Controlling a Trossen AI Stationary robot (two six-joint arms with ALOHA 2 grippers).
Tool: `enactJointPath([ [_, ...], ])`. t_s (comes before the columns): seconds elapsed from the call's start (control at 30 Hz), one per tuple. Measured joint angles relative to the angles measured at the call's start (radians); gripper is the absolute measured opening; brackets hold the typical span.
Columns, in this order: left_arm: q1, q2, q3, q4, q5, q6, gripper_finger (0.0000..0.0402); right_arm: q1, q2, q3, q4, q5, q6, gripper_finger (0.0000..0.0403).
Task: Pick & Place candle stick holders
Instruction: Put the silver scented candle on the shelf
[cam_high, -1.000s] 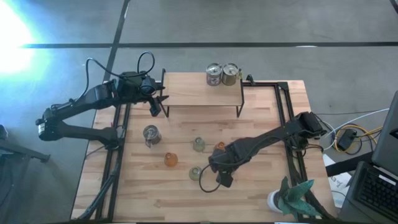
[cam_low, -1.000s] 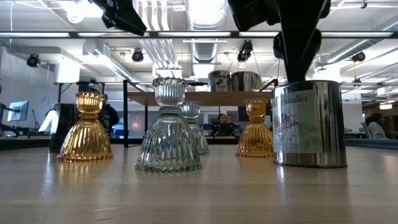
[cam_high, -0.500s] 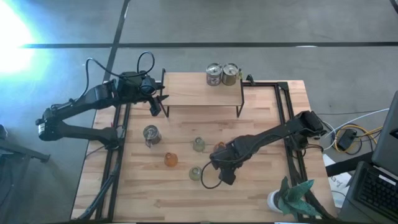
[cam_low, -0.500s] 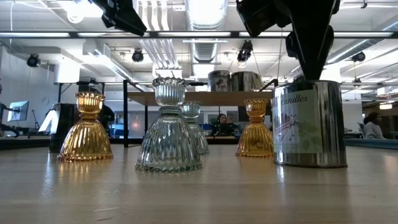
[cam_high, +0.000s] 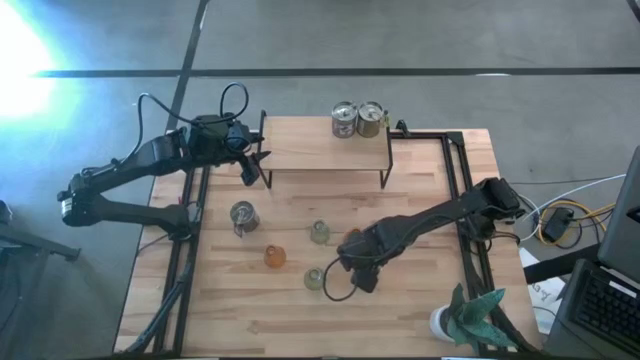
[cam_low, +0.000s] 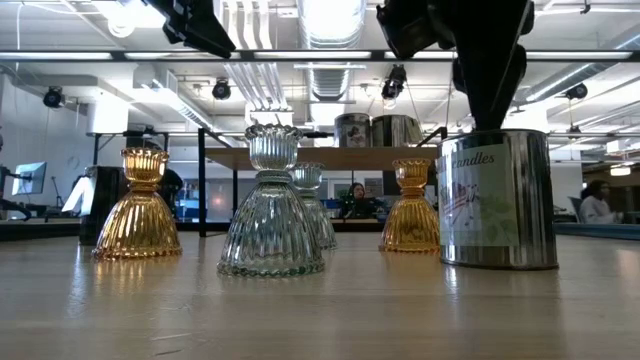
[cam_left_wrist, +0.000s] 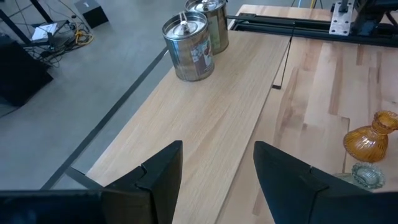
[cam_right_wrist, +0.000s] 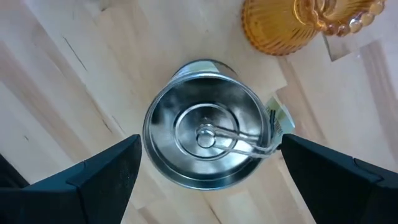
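The left gripper (cam_high: 252, 170) hangs at the left end of the raised wooden shelf (cam_high: 325, 155); only the left wrist view shows its jaws half open, with nothing between them, above that shelf and looking toward two silvery tins (cam_left_wrist: 199, 37) at the far end. On the table (cam_high: 400, 320), from left to right in the high view, stand a lone silvery tin (cam_high: 243, 215), an amber glass holder (cam_high: 274, 257), a clear glass holder (cam_high: 319, 232) and another clear one (cam_high: 314, 279) nearer the front edge. The right gripper (cam_high: 358, 272) is just right of these, and it hides what lies beneath it. The right wrist view fills that in: a fourth silvery tin (cam_right_wrist: 207, 134) stands upright and lidded directly below, centred between the spread jaws, beside an amber holder (cam_right_wrist: 298, 22). The low view shows the dark fingers (cam_low: 487, 85) poised just over that tin's rim, not touching it. A white pot with teal leaves (cam_high: 465, 315) sits at the front right corner. Against half a second ago, the right gripper has shifted slightly, while every holder stands where it did.
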Motion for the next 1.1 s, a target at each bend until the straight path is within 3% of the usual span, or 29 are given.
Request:
enactJointPath([
  [1.1, 0.0, 0.0, -0.028, 0.007, -0.03, 0.027, 0.0202, 0.0, 0.001, -0.092, 0.171, -0.024, 0.085, 0.038],
])
